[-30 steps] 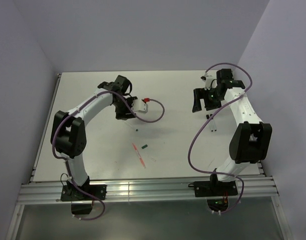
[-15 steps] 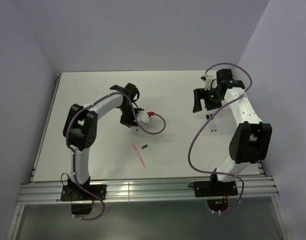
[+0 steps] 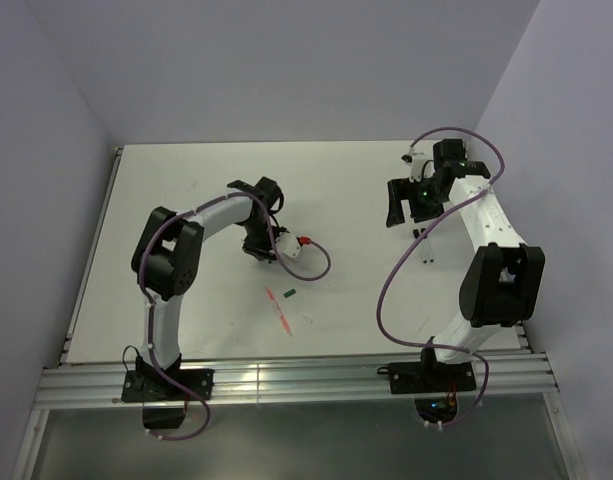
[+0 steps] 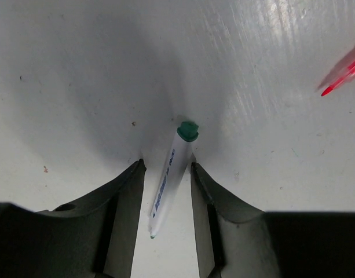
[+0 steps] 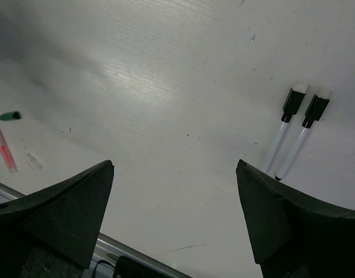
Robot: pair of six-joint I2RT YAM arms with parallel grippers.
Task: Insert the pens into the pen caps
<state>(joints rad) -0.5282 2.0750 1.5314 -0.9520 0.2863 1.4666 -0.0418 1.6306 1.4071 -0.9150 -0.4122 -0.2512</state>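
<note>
Only my left wrist view shows me the green-ended white pen [image 4: 170, 185], lying on the table [image 4: 79, 69] between the left gripper [image 4: 167, 164] fingers, which are parted and not clamping it. In the right wrist view the right gripper [image 5: 174, 165] is spread wide above two black-capped pens [image 5: 281, 132], with the loose green cap [image 5: 11, 116] well apart.

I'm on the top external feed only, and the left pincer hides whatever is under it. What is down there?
Observer: The left wrist view shows a white pen lying on the table between the fingers of the left pincer, with the jaws open on either side of it.
Operator: Which way does it point?
Observer: Its green end faces away from the wrist.
Operator: And the right arm?
Observer: The right pincer is wide open and empty. Its wrist view shows two black-ended pens lying side by side toward the right of that view.
</note>
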